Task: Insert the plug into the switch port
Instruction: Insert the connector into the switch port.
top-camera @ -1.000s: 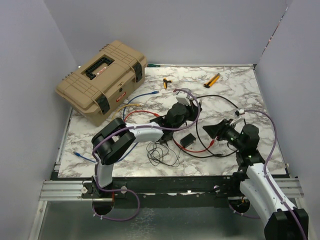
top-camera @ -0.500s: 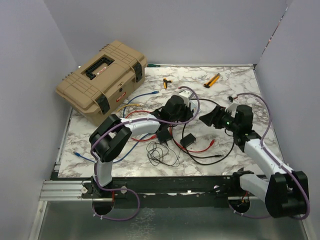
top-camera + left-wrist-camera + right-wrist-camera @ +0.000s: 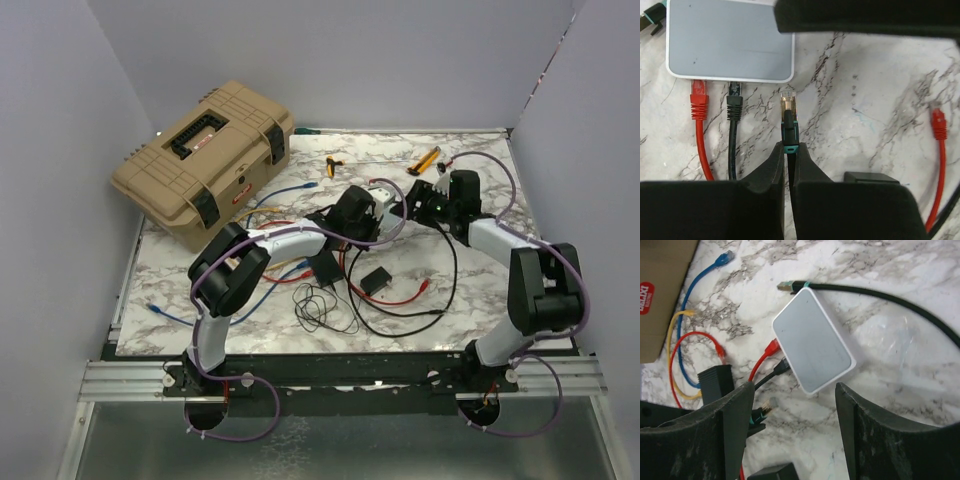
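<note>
Near edge of the bench (image 3: 480,320): a coil of thin black wire (image 3: 325,312) lies loose, with a black adapter block (image 3: 376,280) just beyond it. Cables and a second black block lie to the right of both.

Mid-bench: the left claw (image 3: 789,150) is pinched tight on the black boot behind the plug (image 3: 788,106), whose gold tip points at the switch box (image 3: 730,42). The tip stands just short of the box's near edge, by its right-hand corner, not touching. Along that same edge a red plug (image 3: 699,97) and a black plug (image 3: 734,100) sit side by side; the held plug is next in line to their right. Beyond it is bare marble as far as a loose red cable (image 3: 938,125).

The right claw (image 3: 794,389) hangs over the box's near corner with jaws spread wide, gripping nothing. A green-banded black cable (image 3: 805,286) ends just beside the box's far corner. A blue cable (image 3: 726,257) trails off toward the left.

Far side: a tan toolbox (image 3: 205,160) fills the far-left corner. A yellow-handled tool (image 3: 424,160) lies near the far edge, well apart from the box.
</note>
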